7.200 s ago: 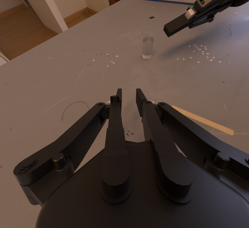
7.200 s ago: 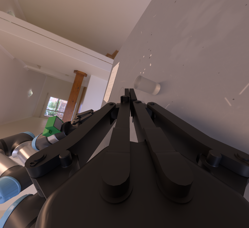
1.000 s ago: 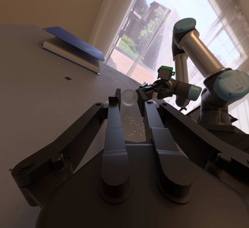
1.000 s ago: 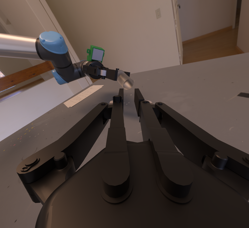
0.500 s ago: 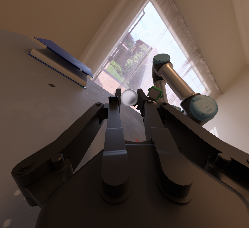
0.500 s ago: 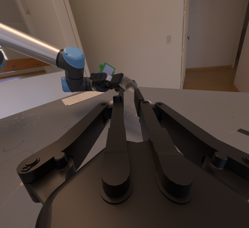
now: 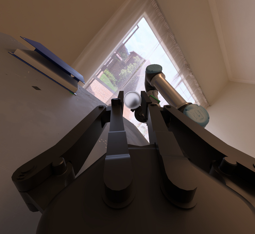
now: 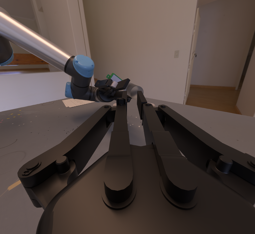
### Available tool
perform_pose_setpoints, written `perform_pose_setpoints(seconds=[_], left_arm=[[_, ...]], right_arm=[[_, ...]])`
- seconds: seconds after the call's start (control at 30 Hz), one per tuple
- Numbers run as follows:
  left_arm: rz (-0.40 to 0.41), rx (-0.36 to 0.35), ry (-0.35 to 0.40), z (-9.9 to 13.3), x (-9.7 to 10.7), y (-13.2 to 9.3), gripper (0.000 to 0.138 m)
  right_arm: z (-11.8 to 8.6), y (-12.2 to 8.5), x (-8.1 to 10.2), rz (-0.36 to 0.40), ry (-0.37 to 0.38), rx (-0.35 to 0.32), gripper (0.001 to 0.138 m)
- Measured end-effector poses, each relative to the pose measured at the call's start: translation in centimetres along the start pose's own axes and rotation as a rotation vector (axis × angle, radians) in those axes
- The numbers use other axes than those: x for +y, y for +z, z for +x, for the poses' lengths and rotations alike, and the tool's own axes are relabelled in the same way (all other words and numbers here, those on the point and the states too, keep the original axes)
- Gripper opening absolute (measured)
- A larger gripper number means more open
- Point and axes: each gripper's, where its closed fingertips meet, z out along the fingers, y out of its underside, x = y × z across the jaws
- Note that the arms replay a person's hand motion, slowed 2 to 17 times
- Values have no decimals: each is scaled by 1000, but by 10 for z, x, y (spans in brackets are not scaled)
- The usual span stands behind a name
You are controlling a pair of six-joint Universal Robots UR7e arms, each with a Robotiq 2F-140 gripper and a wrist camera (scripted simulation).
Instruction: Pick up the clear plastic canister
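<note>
Clear plastic canister [image 7: 132,101] clamped end-on between the fingertips of the left gripper [image 7: 132,101], lifted well clear of the grey table [image 7: 41,116], so the pick-up looks done with only a steady hold left. Right gripper [image 8: 131,99] partly open and empty, pointed at the canister [image 8: 134,90] with a clear gap still between them.

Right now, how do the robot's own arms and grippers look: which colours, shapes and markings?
Both grippers, the left gripper and the right gripper, are matte black, with two long flat-tipped fingers on jointed bars and round pivot pins. The left arm is a polished silver tube with light-blue joint caps and black joints. A small green block with a pale face sits at its wrist. No cables show.
</note>
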Motion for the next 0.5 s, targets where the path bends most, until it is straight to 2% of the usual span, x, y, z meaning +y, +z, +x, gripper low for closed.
perform_pose_setpoints(seconds=[0.5], left_arm=[[3,55,10,13,4,8,33]], right_arm=[[-8,1,-5,19,-16,-16,20]])
